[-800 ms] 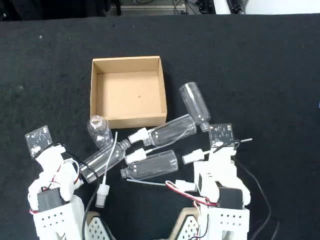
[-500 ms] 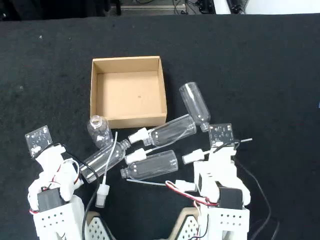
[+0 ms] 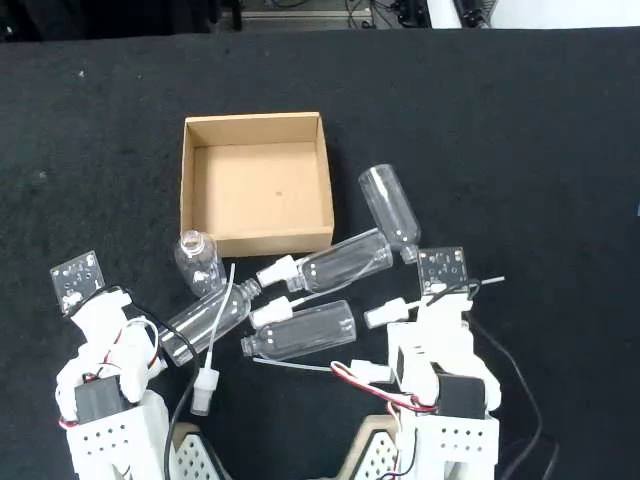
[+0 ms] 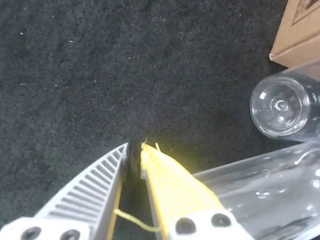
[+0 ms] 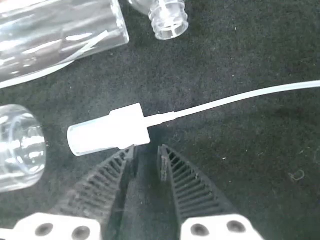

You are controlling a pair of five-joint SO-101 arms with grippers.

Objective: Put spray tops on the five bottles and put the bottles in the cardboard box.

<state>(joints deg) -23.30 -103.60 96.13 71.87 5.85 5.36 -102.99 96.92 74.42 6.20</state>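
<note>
**On the black table (image 3: pixel 500 150), no movement and no bottle boxed**

At the near edge, both arms parked exactly as a moment earlier. Low over bare cloth, left gripper (image 4: pixel 134 149), jaws drawn almost together, holding nothing. Just beside it, the round base of a leaning bottle (image 4: pixel 281 107).

Equally still, right gripper (image 5: pixel 146 150), jaws nearly closed with a narrow gap, also empty. Right at its tips, a loose spray top (image 5: pixel 110 136), thin tube trailing away across the cloth.

Between the arms and the cardboard box (image 3: pixel 260 195), five clear bottles (image 3: pixel 305 330) in a loose cluster. Four lying on their sides, one leaning close to the box's front wall, all in the same places as before. At the neck of one lying bottle (image 3: pixel 345 262), a white top, hard to tell whether seated or merely touching. Elsewhere among them, more loose tops and tubes.

Inside the box, only bare cardboard.

Judged from all this: task barely begun, no progress over the last second. Likely first step a pinch on the top waiting at the right jaws. Possible trouble from the long tube snagging on neighbouring bottles.
</note>
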